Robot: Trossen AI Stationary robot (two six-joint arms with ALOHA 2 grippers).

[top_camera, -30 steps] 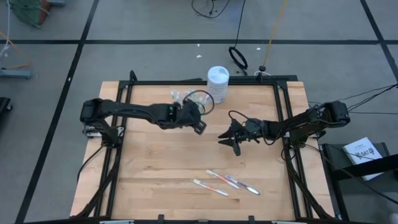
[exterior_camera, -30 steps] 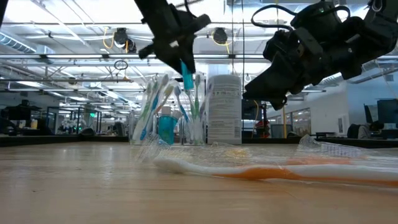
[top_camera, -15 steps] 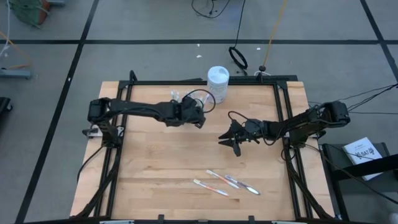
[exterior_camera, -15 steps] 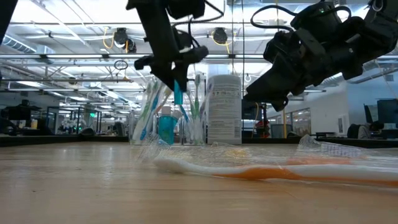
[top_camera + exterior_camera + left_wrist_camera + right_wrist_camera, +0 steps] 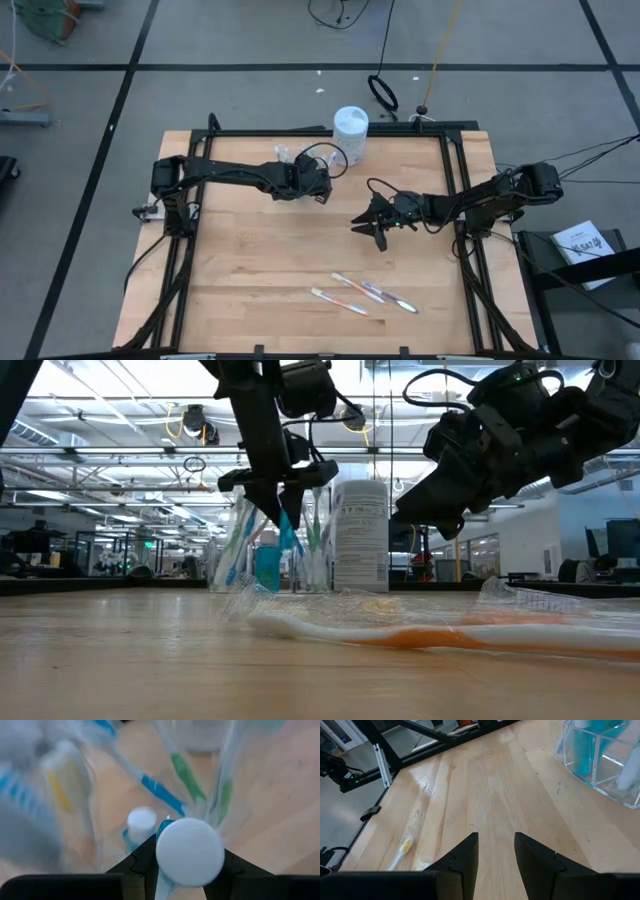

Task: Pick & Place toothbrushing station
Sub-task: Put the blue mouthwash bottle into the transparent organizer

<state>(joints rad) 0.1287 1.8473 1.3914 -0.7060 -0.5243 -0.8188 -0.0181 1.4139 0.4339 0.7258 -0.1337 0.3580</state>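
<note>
The toothbrushing station (image 5: 292, 157) is a clear plastic holder at the table's far middle. Pastel toothbrushes and a teal tube with a white cap (image 5: 141, 818) stand in it, seen in the low view (image 5: 262, 550) and the right wrist view (image 5: 600, 760). My left gripper (image 5: 318, 190) hangs just over the holder, shut on another teal toothpaste tube (image 5: 286, 532). My right gripper (image 5: 375, 227) waits open over the table's middle right, nothing between its fingers (image 5: 495, 852). Three wrapped toothbrushes (image 5: 362, 293) lie flat near the front edge. My left gripper pinches the toothpaste tube between its two fingers (image 5: 142, 856), which flank its white round end (image 5: 189, 851). The fingers slant down from above. The tube hangs below them, teal end (image 5: 287, 542) down, clear of the table among the holder's brushes; whether it touches the holder I cannot tell.
A tall white canister (image 5: 351, 133) stands right beside the holder at the far edge. A black frame (image 5: 455, 180) borders the wooden table. Bare wood lies between the two grippers and the wrapped brushes (image 5: 420, 632) at the front.
My left gripper has sunk with the teal tube and drawn toward the far edge, onto the clear holder, tipping a little steeper. The tube's lower end, before above the brush heads, now hangs among them. The right arm has kept still.
</note>
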